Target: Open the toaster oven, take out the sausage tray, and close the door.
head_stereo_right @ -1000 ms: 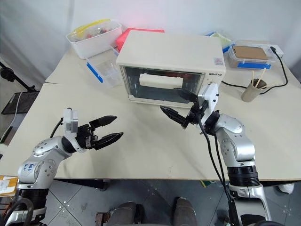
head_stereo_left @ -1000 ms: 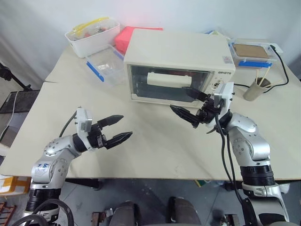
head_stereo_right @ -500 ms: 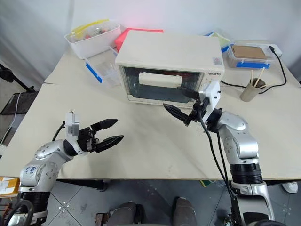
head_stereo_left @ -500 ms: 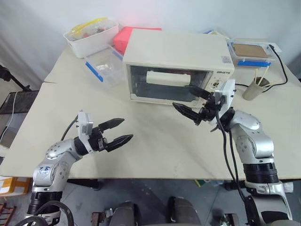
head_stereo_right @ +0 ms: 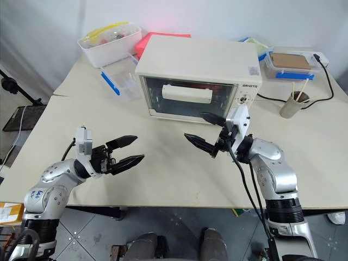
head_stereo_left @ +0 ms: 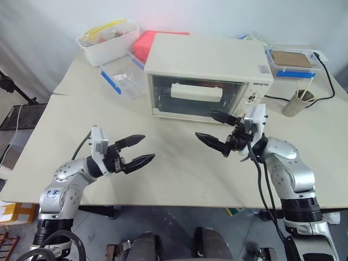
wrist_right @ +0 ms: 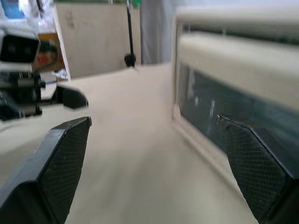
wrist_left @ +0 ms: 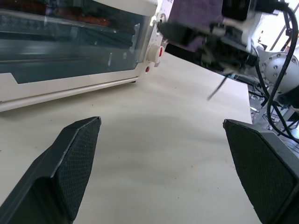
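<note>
The cream-white toaster oven (head_stereo_left: 206,57) stands at the middle back of the table. Its glass door (head_stereo_left: 193,106) is closed, with the wide cream bar handle (head_stereo_left: 196,91) across it. Behind the glass, the left wrist view dimly shows the red-brown of the sausage tray (wrist_left: 56,8). My right gripper (head_stereo_left: 204,124) hangs open just in front of the door's right part, touching nothing. My left gripper (head_stereo_left: 148,147) stands open and empty over bare table, well to the left of and nearer than the oven.
A white tub (head_stereo_left: 107,41), a clear blue-edged box (head_stereo_left: 122,76) and a red box (head_stereo_left: 147,42) sit left of the oven. To its right are a lidded box (head_stereo_left: 291,60), a cup with sticks (head_stereo_left: 296,102) and a black cable (head_stereo_left: 328,81).
My right gripper has sunk a little and drawn slightly back from the door, still open. The left gripper has stayed where it was.
</note>
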{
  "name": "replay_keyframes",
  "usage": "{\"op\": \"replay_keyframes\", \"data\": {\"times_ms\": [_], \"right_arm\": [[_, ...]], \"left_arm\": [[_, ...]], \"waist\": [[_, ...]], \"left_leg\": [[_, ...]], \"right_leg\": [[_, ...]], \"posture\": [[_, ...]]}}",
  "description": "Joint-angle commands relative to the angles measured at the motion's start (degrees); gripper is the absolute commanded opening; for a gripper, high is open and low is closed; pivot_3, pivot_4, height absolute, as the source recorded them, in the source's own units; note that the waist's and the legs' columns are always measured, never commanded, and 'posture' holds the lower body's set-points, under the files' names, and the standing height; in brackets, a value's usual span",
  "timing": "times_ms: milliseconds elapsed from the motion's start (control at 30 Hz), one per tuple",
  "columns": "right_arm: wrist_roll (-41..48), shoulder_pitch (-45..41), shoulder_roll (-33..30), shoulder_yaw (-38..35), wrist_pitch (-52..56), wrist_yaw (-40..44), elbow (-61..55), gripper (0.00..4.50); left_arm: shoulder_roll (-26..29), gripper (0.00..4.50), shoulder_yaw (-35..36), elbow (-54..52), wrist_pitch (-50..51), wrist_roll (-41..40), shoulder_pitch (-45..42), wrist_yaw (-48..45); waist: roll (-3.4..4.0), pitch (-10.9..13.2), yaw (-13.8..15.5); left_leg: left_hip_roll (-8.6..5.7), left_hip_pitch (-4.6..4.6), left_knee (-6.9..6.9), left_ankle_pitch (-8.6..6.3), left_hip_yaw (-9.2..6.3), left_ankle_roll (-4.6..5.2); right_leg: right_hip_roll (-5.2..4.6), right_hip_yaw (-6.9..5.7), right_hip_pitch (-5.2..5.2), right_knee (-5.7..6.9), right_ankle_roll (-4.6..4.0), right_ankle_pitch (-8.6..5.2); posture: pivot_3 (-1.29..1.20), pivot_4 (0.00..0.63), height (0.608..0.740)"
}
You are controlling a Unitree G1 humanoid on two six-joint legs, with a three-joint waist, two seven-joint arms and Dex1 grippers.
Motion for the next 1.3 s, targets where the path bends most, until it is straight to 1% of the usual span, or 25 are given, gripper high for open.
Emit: {"op": "replay_keyframes", "data": {"times_ms": [33,200,433,600,767,900,967,1000,1033,1100,1133,1167,1200,1300], "right_arm": [[-0.64,-0.74,-0.97,-1.11,-0.35,-0.92,-1.48,4.5],[-3.12,-5.93,-0.05,-2.83,-4.46,-2.61,6.96,4.5],[-4.0,-8.86,1.32,-2.68,-8.92,-1.29,11.37,4.5],[-1.58,-7.1,2.49,-2.7,-9.66,1.93,8.57,4.5],[-1.99,-2.54,0.42,-1.5,-9.48,5.18,3.93,4.5],[-3.27,-0.25,-0.91,-0.71,-10.72,6.83,2.2,4.5],[-4.86,1.48,-2.0,0.08,-12.66,8.06,1.6,4.5],[-6.51,2.92,-2.78,0.76,-14.99,9.14,1.73,4.5],[-7.68,3.93,-3.3,1.23,-16.67,9.89,1.87,4.5],[-9.26,5.14,-3.56,1.84,-19.7,10.7,2.7,4.5],[-9.46,5.26,-3.48,1.96,-20.39,10.74,2.96,4.5],[-9.79,5.29,-3.46,2.15,-21.27,10.89,3.24,4.5],[-9.96,5.25,-3.44,2.34,-21.77,10.93,3.43,4.5],[-10.82,5.4,-3.66,3.17,-23.53,11.54,3.98,4.5]], "left_arm": [[0.17,4.47,0.13,-0.5,-0.4,-0.5,-0.54,-0.93],[0.09,4.47,0.12,-0.37,-0.36,-0.7,-1.66,-1.5],[0.26,4.47,0.28,-0.52,-0.25,-0.6,-1.48,-1.68],[0.35,4.47,0.5,-1.06,-0.23,-0.65,-0.92,-1.48],[1.19,4.47,2.51,-0.24,0.95,-1.83,-1.38,-0.93],[3.23,4.47,4.91,0.98,4.87,-4.46,-2.4,-1.41],[6.63,4.08,7.28,4.22,8.31,-6.71,-3.89,-3.44],[8.14,3.94,8.17,7.21,8.68,-6.84,-6.29,-4.31],[9.13,3.62,8.65,9.33,8.83,-6.87,-8.05,-4.89],[7.93,3.01,9.01,14.64,6.83,-5.97,-14.06,-3.45],[7.24,2.7,9.09,16.27,6.37,-5.65,-15.95,-2.94],[6.51,2.3,8.74,17.71,5.05,-4.54,-17.56,-2.67],[5.85,2.01,8.34,18.8,3.72,-3.48,-18.68,-2.66],[2.63,1.03,5.81,24.6,-1.59,0.99,-23.92,-2.03]], "waist": [[0.0,0.0,-0.03],[0.0,0.0,-0.15],[0.0,0.0,-0.05],[0.0,0.0,-0.11],[0.0,0.0,-0.07],[-0.01,0.01,-0.15],[-0.02,0.01,-0.12],[-0.02,0.02,-0.12],[-0.03,0.02,-0.06],[-0.07,0.05,0.17],[-0.1,0.06,0.3],[-0.1,0.06,0.22],[-0.1,0.06,0.13],[-0.11,0.07,0.06]], "left_leg": [[0.01,0.01,0.0,0.0,-0.01,0.0],[0.03,0.01,0.0,0.0,0.02,-0.01],[0.01,-0.02,-0.04,0.0,0.05,0.0],[0.03,-0.01,-0.03,0.0,0.03,-0.01],[0.02,-0.02,-0.04,0.0,0.0,-0.01],[0.03,0.0,-0.03,0.0,-0.02,-0.01],[0.04,0.02,-0.04,0.01,-0.01,-0.02],[0.05,0.0,-0.04,0.01,-0.03,-0.03],[0.06,0.01,-0.04,0.01,-0.03,-0.03],[0.04,-0.01,-0.04,0.01,0.01,-0.03],[0.0,-0.01,-0.04,0.01,0.04,-0.02],[-0.02,-0.03,-0.01,0.01,0.05,-0.02],[-0.03,-0.02,-0.01,0.01,0.05,-0.01],[-0.06,-0.01,-0.01,0.0,0.16,0.0]], "right_leg": [[0.01,0.0,0.0,0.0,0.0,0.0],[0.02,0.0,0.0,0.0,0.0,0.0],[0.02,-0.04,0.0,-0.03,0.0,0.0],[0.03,-0.04,0.0,-0.02,0.0,0.0],[0.02,-0.05,0.0,-0.04,0.0,0.0],[0.02,-0.03,0.0,-0.03,0.0,0.0],[0.03,-0.03,0.0,-0.03,0.0,0.0],[0.06,-0.05,0.0,-0.02,0.0,0.0],[0.07,-0.05,0.0,-0.03,-0.01,0.0],[0.07,-0.07,0.0,-0.04,-0.01,-0.01],[0.04,-0.07,0.02,-0.04,-0.01,0.0],[0.02,-0.07,0.02,-0.04,0.01,0.0],[0.0,-0.06,0.03,-0.05,0.03,0.01],[0.01,-0.13,0.03,-0.02,0.03,0.02]], "posture": [[0.0,0.15,0.74],[0.0,0.15,0.74],[0.0,0.15,0.74],[0.0,0.15,0.74],[0.0,0.15,0.74],[0.0,0.15,0.74],[0.0,0.15,0.74],[0.0,0.15,0.74],[0.0,0.15,0.74],[0.0,0.15,0.74],[0.0,0.15,0.74],[0.0,0.15,0.74],[0.0,0.15,0.74],[0.0,0.15,0.74]]}}
